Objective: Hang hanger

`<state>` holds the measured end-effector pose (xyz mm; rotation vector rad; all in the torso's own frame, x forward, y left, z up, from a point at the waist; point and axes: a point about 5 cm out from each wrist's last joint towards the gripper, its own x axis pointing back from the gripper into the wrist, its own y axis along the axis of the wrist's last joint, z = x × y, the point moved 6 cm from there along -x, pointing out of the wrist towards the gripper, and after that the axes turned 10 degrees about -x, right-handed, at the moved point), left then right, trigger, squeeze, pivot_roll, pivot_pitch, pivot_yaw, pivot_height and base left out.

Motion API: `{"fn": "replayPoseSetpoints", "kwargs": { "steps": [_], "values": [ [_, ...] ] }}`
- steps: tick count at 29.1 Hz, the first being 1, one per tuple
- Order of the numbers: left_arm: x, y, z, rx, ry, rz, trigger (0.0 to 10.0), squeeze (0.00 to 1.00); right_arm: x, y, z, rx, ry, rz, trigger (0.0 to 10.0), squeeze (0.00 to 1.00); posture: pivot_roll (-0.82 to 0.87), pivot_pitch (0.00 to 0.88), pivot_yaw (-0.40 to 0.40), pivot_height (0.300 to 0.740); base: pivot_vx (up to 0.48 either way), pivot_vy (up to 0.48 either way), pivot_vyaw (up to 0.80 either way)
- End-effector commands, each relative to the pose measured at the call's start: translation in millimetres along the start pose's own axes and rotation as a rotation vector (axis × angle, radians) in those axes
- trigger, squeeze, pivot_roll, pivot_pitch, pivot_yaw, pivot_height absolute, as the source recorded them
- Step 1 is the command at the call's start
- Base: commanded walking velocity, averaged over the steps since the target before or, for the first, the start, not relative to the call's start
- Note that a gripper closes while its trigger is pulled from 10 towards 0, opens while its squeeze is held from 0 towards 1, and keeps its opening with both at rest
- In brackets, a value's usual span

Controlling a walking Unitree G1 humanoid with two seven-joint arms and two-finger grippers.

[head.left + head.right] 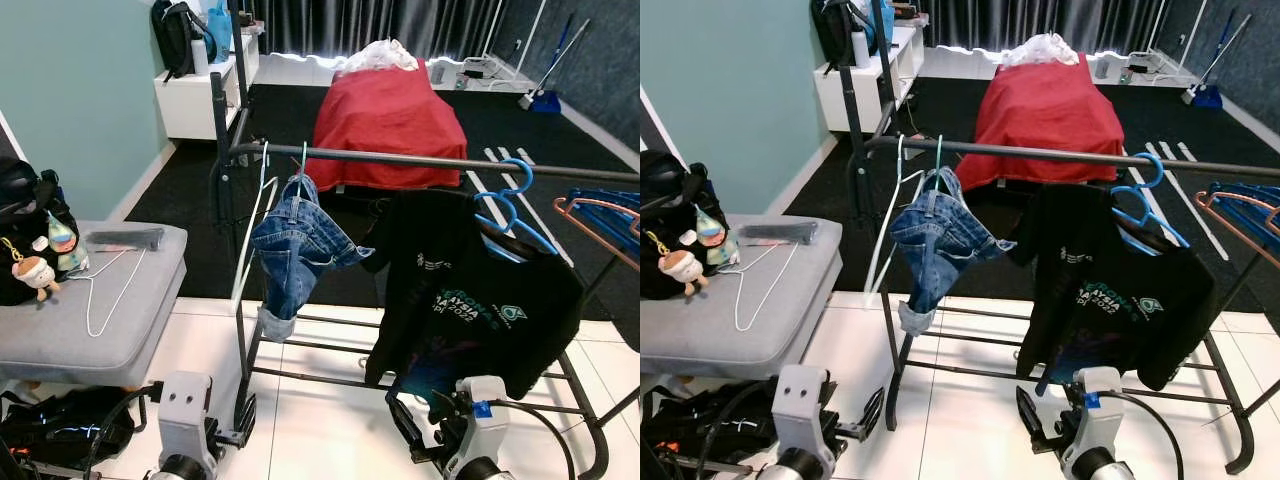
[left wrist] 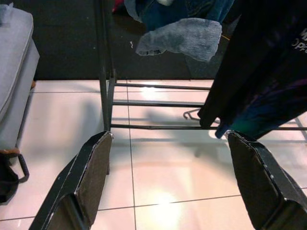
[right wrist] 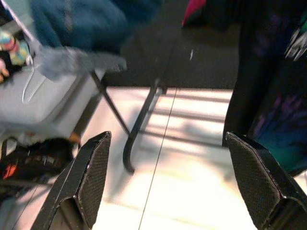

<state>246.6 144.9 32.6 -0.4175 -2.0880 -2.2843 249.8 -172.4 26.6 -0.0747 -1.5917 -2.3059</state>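
Note:
A dark clothes rack [image 1: 430, 160] stands in front of me. On its rail hang a bare white hanger [image 1: 262, 190], blue jeans [image 1: 295, 245] on a teal hanger, and a black T-shirt [image 1: 470, 290] on a blue hanger [image 1: 512, 190]. Another white hanger [image 1: 105, 290] lies flat on the grey ottoman [image 1: 60, 340] to my left. My left gripper [image 2: 177, 182] is low near the rack's left foot, open and empty. My right gripper [image 3: 172, 182] is low under the T-shirt's hem, also open with nothing in it.
Orange and blue hangers [image 1: 600, 215] hang at the rail's far right. Black bags [image 1: 25, 230] and a plush toy [image 1: 35, 272] sit on the ottoman. Another black bag [image 1: 60, 430] lies on the tiles below it. A red-covered bed [image 1: 388, 110] stands behind the rack.

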Motion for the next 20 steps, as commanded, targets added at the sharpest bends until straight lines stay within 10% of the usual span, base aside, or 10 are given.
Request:
{"fn": "replayPoseSetpoints", "kwargs": {
  "steps": [1,8,20],
  "values": [
    [4.1,0,-4.1,-0.010,-0.031,-0.001,10.0,0.00,3.1,5,2.5,-0.011,-0.006,-0.035,10.0,0.00,-0.09,0.000,-0.039,0.740,0.000,0.000,0.00],
    [-10.1,17,-8.4,0.108,-0.096,-0.072,10.0,0.00,-4.3,25,11.6,-0.031,0.013,-0.097,10.0,0.00,-0.07,0.000,-0.030,0.740,0.000,0.000,0.00],
    [-9.5,16,-9.5,0.073,-0.107,-0.075,10.0,0.00,-3.8,26,19.5,-0.044,0.036,-0.098,10.0,0.00,-0.11,0.000,-0.028,0.740,0.000,0.000,0.00]
  ]
}}
